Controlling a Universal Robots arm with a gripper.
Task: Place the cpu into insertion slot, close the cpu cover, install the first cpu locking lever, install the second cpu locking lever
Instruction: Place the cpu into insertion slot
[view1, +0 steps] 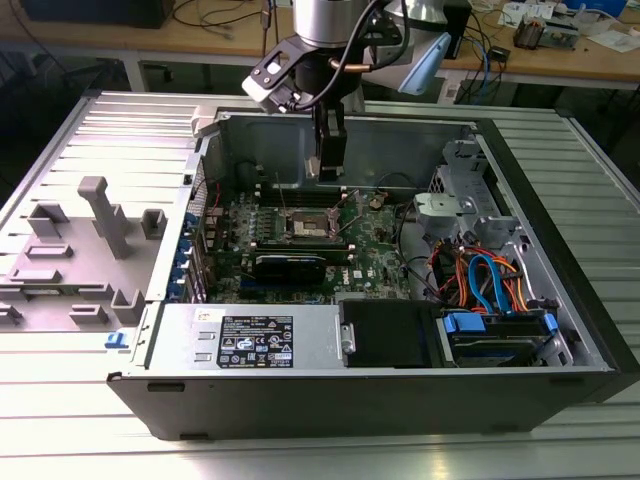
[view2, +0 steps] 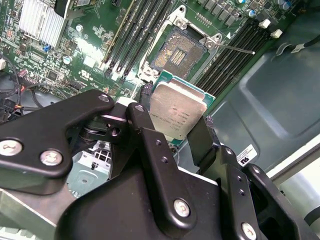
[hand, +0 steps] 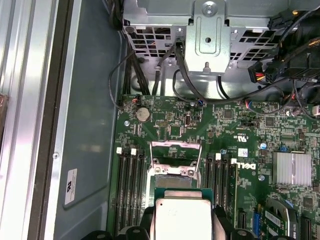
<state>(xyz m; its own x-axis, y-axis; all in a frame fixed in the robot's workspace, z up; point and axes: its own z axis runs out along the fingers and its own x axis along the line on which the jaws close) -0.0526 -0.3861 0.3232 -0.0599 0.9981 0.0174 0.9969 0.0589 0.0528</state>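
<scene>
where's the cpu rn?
In the second wrist view the cpu is clamped in the gripper, held off the green board beside the empty insertion slot, not in it.

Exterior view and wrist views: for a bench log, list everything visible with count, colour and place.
computer case: one, black, open on the table
table: one, silver slatted metal, under the case
motherboard: one, green, inside the case
insertion slot: one, silver-rimmed, on the motherboard, empty
cpu cover: one, silver, raised at the slot's edge
memory slots: several, black, flanking the slot
cables: several, orange and blue, inside the case
fixture: one, grey, on the table, exterior view's left
cpu: one, silver-grey, held above the motherboard near the slot
pincer: one, black, shut on the cpu
</scene>
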